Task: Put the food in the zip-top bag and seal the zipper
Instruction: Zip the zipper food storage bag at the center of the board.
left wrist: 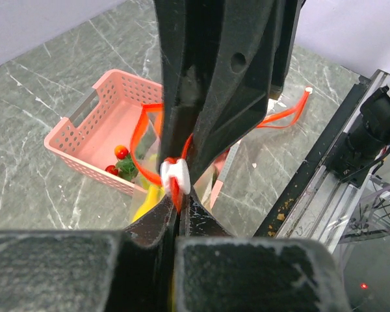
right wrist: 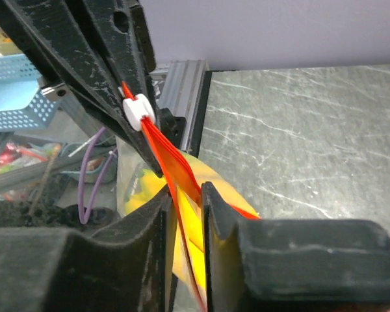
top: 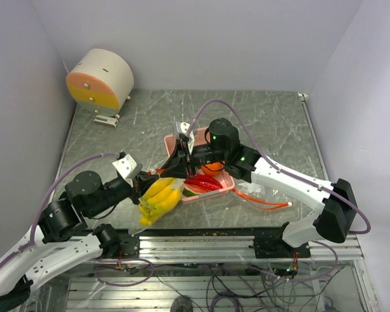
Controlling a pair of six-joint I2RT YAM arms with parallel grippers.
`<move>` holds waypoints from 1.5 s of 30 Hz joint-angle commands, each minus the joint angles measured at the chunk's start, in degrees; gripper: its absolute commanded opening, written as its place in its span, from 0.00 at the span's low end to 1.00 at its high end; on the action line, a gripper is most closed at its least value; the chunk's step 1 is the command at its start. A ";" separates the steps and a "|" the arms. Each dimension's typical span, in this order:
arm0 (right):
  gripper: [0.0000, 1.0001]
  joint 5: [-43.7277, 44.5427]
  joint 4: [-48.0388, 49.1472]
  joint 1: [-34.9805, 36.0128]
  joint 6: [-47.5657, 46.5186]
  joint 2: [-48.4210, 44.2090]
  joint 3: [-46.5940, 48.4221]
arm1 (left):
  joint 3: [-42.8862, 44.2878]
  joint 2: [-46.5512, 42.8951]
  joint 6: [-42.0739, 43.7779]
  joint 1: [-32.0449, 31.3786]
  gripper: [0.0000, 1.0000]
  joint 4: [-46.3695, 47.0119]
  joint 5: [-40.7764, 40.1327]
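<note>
Fingers of my left pincer [left wrist: 175, 221], at the bottom of its wrist view, are pressed together on the zipper [right wrist: 172, 159], just under the white slider [right wrist: 140, 110]. My right pincer [right wrist: 188, 208] meets it tip to tip, its jaws a narrow slit with the orange-red strip running between them; I cannot tell whether they actually pinch it. Below both hangs the zip-top bag [right wrist: 131, 185], with the bananas [top: 159, 197] showing yellow through the plastic near the front edge of the desk [top: 273, 123], lower centre of the overhead view. Just beyond sits the pink tray [top: 229, 184] holding the chili peppers [top: 205, 182], and another zip-top bag, empty, lies to its right. Farthest back, upper left, stands a round cream-and-orange drum [top: 101, 79].
</note>
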 commanded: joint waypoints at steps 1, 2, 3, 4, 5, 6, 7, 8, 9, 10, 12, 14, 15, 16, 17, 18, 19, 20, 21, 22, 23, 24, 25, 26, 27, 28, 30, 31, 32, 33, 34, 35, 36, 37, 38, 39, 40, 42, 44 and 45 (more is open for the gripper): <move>0.35 6.76 -4.76 0.15 -4.33 -2.10 0.98 | 0.37 -1.71 -0.85 -0.25 0.07 0.44 -1.25; 0.46 8.42 -6.12 0.09 -6.11 -2.60 1.19 | 0.44 -2.22 -0.77 -0.23 0.07 -0.14 -1.61; 0.56 9.76 -6.75 0.15 -6.96 -3.22 1.11 | 0.46 -2.70 -0.71 -0.22 0.07 -0.76 -1.93; 0.62 10.24 -6.73 0.01 -7.70 -4.48 0.78 | 0.55 -3.20 -0.60 -0.21 0.07 -1.37 -2.04; 0.68 10.16 -6.28 0.03 -8.29 -5.58 0.27 | 0.70 -3.29 -0.50 -0.20 0.07 -1.92 -1.83; 0.73 9.60 -5.42 0.02 -8.63 -6.70 -0.26 | 0.98 -3.33 -0.34 -0.23 0.07 -2.46 -1.53; 0.77 8.47 -3.69 -0.01 -8.79 -7.79 -0.85 | 1.16 -3.11 -0.25 -0.25 0.07 -3.10 -1.09; 0.78 7.08 -2.22 0.03 -8.85 -8.75 -1.61 | 1.45 -2.89 -0.14 -0.23 0.07 -3.67 -0.64; 0.79 5.86 -0.94 -0.01 -8.87 -9.46 -1.91 | 1.62 -2.67 -0.11 -0.22 0.07 -3.99 -0.32; 0.80 3.87 0.82 0.07 -8.45 -9.92 -2.27 | 1.64 -2.48 0.00 -0.18 0.07 -4.15 -0.04; 0.80 0.50 4.00 0.09 -6.90 -10.09 -2.29 | 1.31 -2.42 -0.05 -0.20 0.07 -3.79 0.33; 0.78 -1.35 5.81 0.24 -5.11 -8.78 -1.11 | 0.81 -2.41 -0.17 -0.24 0.07 -3.43 0.86; 0.77 -2.77 5.65 0.29 -4.67 -7.60 0.09 | 0.63 -2.37 -0.19 -0.20 0.07 -3.34 1.14; 0.75 -3.93 5.25 0.32 -4.26 -6.27 1.21 | 0.56 -2.37 -0.20 -0.21 0.07 -3.16 1.43; 0.73 -4.74 4.75 0.33 -3.83 -4.90 2.52 | 0.62 -2.21 -0.20 -0.20 0.07 -3.04 1.61; 0.71 -5.53 4.68 0.34 -3.13 -3.59 3.37 | 0.67 -2.11 -0.26 -0.23 0.07 -3.02 1.76; 0.70 -6.19 5.16 0.38 -2.03 -2.47 4.02 | 0.85 -2.03 -0.27 -0.22 0.07 -3.12 1.91; 0.69 -6.94 5.94 0.39 -1.00 -1.48 4.48 | 1.01 -1.93 -0.16 -0.25 0.07 -3.10 1.90; 0.68 -7.80 7.05 0.36 0.02 -0.62 4.67 | 0.98 -1.82 -0.09 -0.25 0.07 -3.12 1.94; 0.67 -8.52 8.54 0.38 1.32 0.16 4.65 | 1.12 -1.85 0.01 -0.25 0.07 -3.10 1.99; 0.65 -9.25 10.38 0.42 2.63 0.77 4.60 | 1.13 -1.81 0.03 -0.25 0.07 -2.97 1.94; 0.64 -9.69 11.99 0.42 4.49 1.32 4.47 | 1.11 -1.80 0.11 -0.25 0.07 -2.92 2.05; 0.62 -10.12 13.78 0.42 5.64 2.14 4.51 | 1.08 -1.74 0.15 -0.25 0.07 -2.89 2.05; 0.59 -10.34 14.92 0.42 6.59 2.64 4.52 | 1.09 -1.76 0.23 -0.24 0.07 -2.76 1.96; 0.58 -10.47 15.85 0.40 7.48 3.17 4.60 | 1.14 -1.64 0.31 -0.20 0.07 -2.74 1.98; 0.57 -10.62 16.75 0.44 8.18 3.62 4.62 | 1.16 -1.67 0.33 -0.22 0.07 -2.76 2.05; 0.54 -11.32 18.74 0.43 9.69 4.54 4.61 | 1.14 -1.47 0.42 -0.24 0.07 -2.76 2.01; 0.53 -11.82 19.68 0.44 10.52 4.90 4.61 | 1.09 -1.45 0.42 -0.25 0.07 -2.75 1.90; 0.52 -12.16 20.44 0.42 11.10 5.28 4.69 | 0.99 -1.45 0.46 -0.25 0.07 -2.74 1.86; 0.50 -12.51 20.96 0.51 11.58 5.66 4.81 | 1.02 -1.53 0.49 -0.25 0.07 -2.69 1.66; 0.49 -12.74 21.08 0.52 11.87 6.04 4.94 | 0.98 -1.58 0.55 -0.25 0.07 -2.66 1.50; 0.48 -13.06 21.07 0.59 12.03 6.41 5.10 | 1.02 -1.68 0.63 -0.23 0.07 -2.68 1.40; 0.47 -13.24 21.04 0.66 12.10 6.73 5.20 | 1.03 -1.70 0.60 -0.25 0.07 -2.73 1.33; 0.47 -13.35 21.08 0.65 12.25 7.00 5.22 | 1.05 -1.82 0.59 -0.21 0.07 -2.75 1.32; 0.47 -13.40 21.13 0.81 12.34 7.08 5.23 | 1.07 -1.85 0.64 -0.24 0.07 -2.79 1.21; 0.46 -13.42 20.99 0.95 12.28 7.22 5.15 | 1.14 -1.93 0.56 -0.25 0.07 -2.82 1.11; 0.46 -13.34 20.58 1.08 12.06 7.26 5.16 | 1.15 -1.97 0.52 -0.19 0.07 -2.91 1.00; 0.44 -12.75 19.69 1.27 11.38 7.43 5.23 | 1.22 -2.14 0.34 -0.24 0.07 -2.92 0.65; 0.35 -12.11 18.55 1.50 10.66 7.35 5.30 | 1.13 -2.31 0.25 -0.24 0.07 -2.87 0.38; 0.31 -11.81 18.09 1.48 10.37 7.24 5.31 | 1.00 -2.39 0.18 -0.17 0.07 -2.89 0.36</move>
